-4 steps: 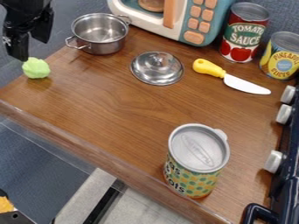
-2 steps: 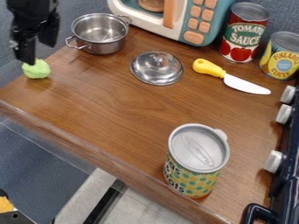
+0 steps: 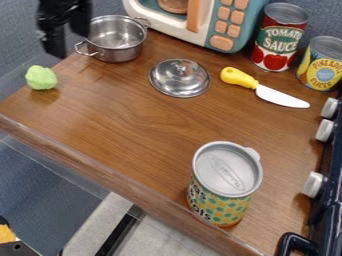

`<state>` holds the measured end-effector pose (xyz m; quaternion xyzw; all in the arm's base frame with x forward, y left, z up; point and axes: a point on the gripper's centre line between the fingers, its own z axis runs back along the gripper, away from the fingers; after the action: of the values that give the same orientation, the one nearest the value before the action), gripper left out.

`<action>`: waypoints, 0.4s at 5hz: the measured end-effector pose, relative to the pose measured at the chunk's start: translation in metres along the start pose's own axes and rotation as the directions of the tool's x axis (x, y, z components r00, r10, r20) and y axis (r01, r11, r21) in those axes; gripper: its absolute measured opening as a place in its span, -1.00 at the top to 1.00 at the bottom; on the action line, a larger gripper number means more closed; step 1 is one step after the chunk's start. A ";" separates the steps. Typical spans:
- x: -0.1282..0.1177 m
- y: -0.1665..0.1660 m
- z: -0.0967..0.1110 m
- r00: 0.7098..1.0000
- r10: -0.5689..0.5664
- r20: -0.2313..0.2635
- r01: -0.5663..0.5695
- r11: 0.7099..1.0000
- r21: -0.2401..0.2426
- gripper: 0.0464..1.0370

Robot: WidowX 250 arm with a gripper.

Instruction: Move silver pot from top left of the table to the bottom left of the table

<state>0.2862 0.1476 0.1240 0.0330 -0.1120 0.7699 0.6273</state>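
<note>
Black gripper [image 3: 71, 44] hangs at the upper left, its two fingers apart with nothing between them, close to the left side of the pot and overlapping its rim in the view. The silver pot [image 3: 115, 41] stands upright and uncovered at the top left of the wooden table [image 3: 143, 120], a wire handle on each side. I cannot tell whether gripper and pot touch.
The pot's lid [image 3: 179, 78] lies right of the pot, a yellow-handled knife [image 3: 264, 89] beyond it. A green lump [image 3: 41, 78] sits at the left edge. A toy microwave [image 3: 200, 20] and cans [image 3: 280, 37] stand behind; another can [image 3: 226, 182] is near the front edge.
The gripper has moved right, from above the green lump to beside the pot. Pot, lid and the other objects have stayed where they were.
</note>
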 end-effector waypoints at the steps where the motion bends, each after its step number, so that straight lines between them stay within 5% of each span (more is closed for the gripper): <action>1: -0.016 -0.019 -0.010 1.000 0.002 -0.017 -0.002 1.000 -0.004 -0.92; 2: -0.028 -0.035 -0.026 0.999 0.018 -0.044 -0.018 1.000 -0.007 -0.92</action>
<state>0.3288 0.1332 0.0982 0.0129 -0.1015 0.7757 0.6227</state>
